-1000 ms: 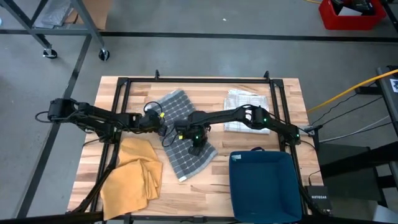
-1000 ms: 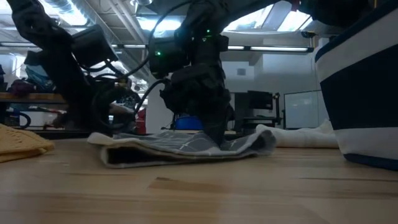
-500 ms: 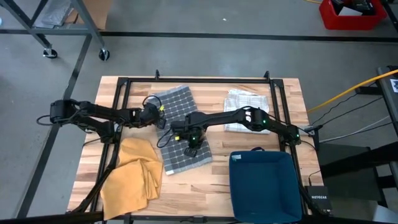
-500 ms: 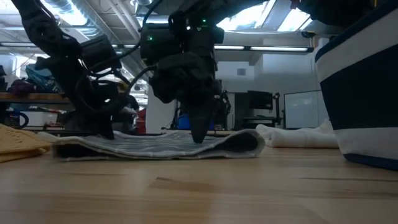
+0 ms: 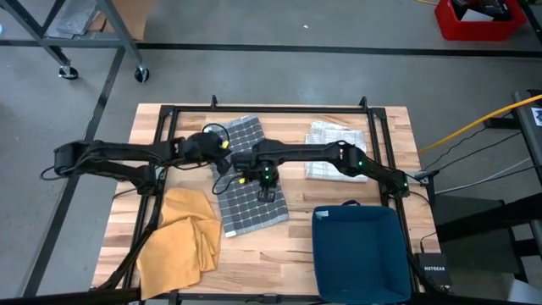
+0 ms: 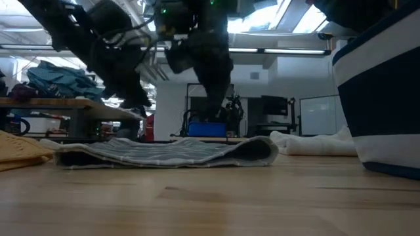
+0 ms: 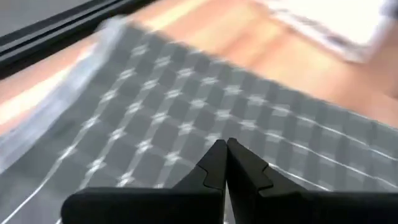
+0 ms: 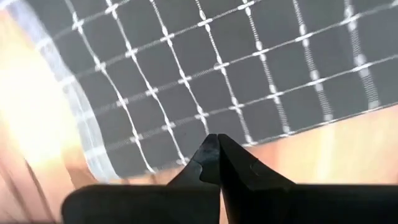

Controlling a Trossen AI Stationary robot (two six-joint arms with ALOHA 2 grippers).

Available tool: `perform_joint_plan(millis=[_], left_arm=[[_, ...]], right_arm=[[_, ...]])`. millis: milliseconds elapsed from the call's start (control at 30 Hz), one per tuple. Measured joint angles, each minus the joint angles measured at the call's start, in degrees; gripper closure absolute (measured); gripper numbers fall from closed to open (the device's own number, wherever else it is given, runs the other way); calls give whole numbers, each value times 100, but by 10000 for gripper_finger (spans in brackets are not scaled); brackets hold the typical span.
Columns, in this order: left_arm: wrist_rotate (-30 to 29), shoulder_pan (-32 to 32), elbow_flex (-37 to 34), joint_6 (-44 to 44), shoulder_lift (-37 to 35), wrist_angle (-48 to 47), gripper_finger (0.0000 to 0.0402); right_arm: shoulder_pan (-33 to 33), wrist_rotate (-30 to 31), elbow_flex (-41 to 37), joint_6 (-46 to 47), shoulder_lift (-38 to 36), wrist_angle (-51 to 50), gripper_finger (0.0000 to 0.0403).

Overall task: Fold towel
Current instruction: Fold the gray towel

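Jaws of both grippers were pressed together and empty. The left gripper (image 5: 222, 144) and right gripper (image 5: 265, 193) had lifted clear of the grey checked towel (image 5: 246, 174), which a second earlier was skewed and pinned by the right arm. It now lay folded and squared mid-surface (image 5: 279, 246); one fold judged complete.

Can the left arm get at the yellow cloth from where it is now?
Probably yes. The left gripper, shut and empty, hangs over the grey checked towel, and the yellow cloth lies on the table on that arm's own side, with nothing on top of it. The right gripper is over the towel, clear of that path.
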Motion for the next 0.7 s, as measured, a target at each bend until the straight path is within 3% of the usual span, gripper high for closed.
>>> perform_joint_plan(millis=[200, 300, 467, 700], left_arm=[[2008, -46, 9, 489, -728, -550, 401], [2609, -230, 9, 502, -862, -1005, 394], [2819, -711, 9, 1010, -847, -1473, 355], [2794, -1348, 9, 2043, -824, -1500, 275]], right_arm=[[7, 185, -81, -994, -127, -527, 402], [13, 313, -132, -1116, -127, -529, 393], [12, 319, -132, -1825, -129, -522, 349], [13, 503, -132, -2079, -132, -529, 267]])
